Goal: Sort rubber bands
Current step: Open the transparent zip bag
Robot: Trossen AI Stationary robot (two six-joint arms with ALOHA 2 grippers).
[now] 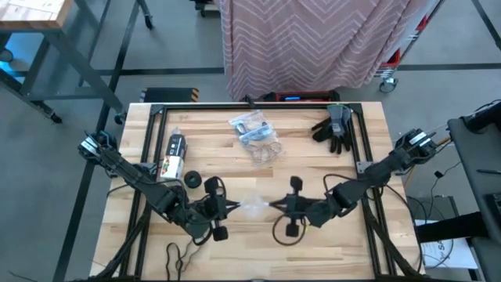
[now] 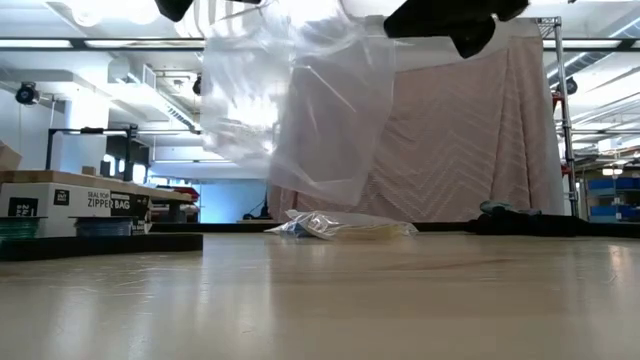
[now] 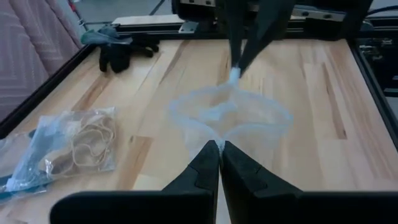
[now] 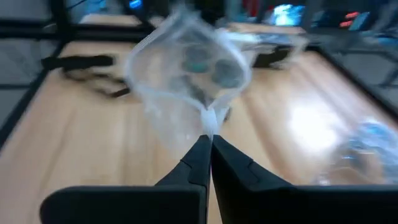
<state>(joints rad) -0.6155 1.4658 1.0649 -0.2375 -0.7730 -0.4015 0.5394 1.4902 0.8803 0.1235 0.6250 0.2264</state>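
A clear plastic bag (image 1: 254,205) hangs between my two grippers above the table's near middle; in the low view the bag (image 2: 300,110) is clear of the table, its mouth spread open. My left gripper (image 1: 235,207) and right gripper (image 1: 274,205) face each other, each shut on the bag. Tan rubber bands (image 3: 87,146) lie inside other crinkly clear bags (image 1: 254,133) resting on the table's far middle, some blue showing there. Thin black loops (image 1: 180,254) lie near the near edge. My left gripper (image 3: 219,150) pinches the bag's mouth rim (image 3: 219,139) between its two fingers, coming level from the table's left. The bag hangs below, lifted clear. My right gripper (image 4: 208,142) pinches the opposite side of the rim (image 4: 208,121) from the table's right, and the mouth is drawn open between the two holds.
Dark grey gloves (image 1: 335,129) lie at the far right corner. A zipper-bag box (image 1: 174,157) rests at the left, also seen low as the box (image 2: 70,205). A black frame (image 1: 250,104) borders the table. Bare wood lies right of the grippers.
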